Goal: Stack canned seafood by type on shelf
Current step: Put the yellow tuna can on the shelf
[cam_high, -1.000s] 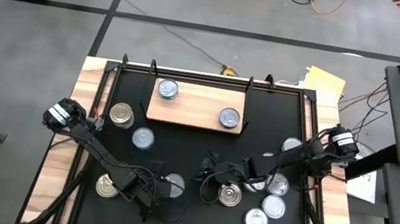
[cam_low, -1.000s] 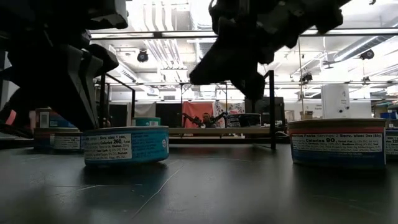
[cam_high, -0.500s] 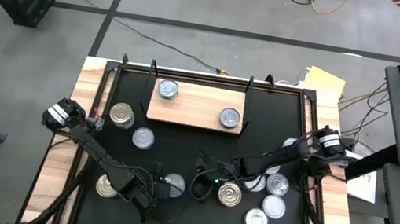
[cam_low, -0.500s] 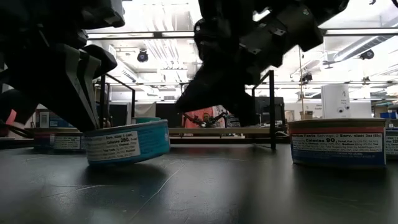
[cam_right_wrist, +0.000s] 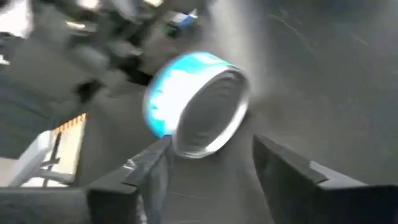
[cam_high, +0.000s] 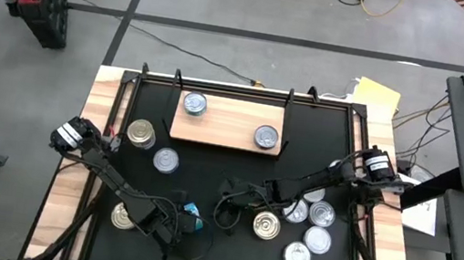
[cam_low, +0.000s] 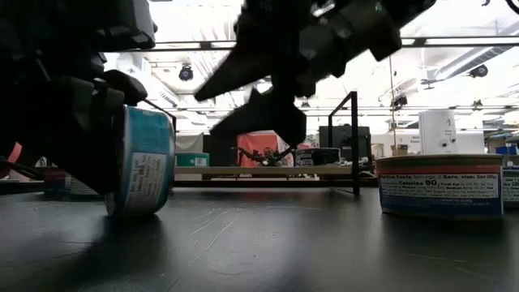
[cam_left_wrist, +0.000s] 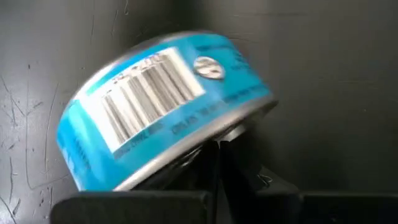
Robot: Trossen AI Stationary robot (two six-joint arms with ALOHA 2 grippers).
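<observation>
The left end effector (cam_high: 184,222), fingers pressed together, props a short round blue-labelled metal tin (cam_high: 191,210) on its edge on the black tabletop (cam_high: 208,168), well in front of the light-brown wooden shelf board (cam_high: 228,123). The right end effector (cam_high: 228,205), spread apart, hovers just beside the tin, holding nothing.

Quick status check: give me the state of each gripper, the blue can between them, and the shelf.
Left gripper: shut, pressed against the blue can.
Right gripper: open, beside the can, not holding it.
Blue-labelled can: tipped on its edge, on the table.
Shelf: two cans standing on it, apart, unstacked.
Gold-topped can: upright on the table, left of the shelf.
</observation>
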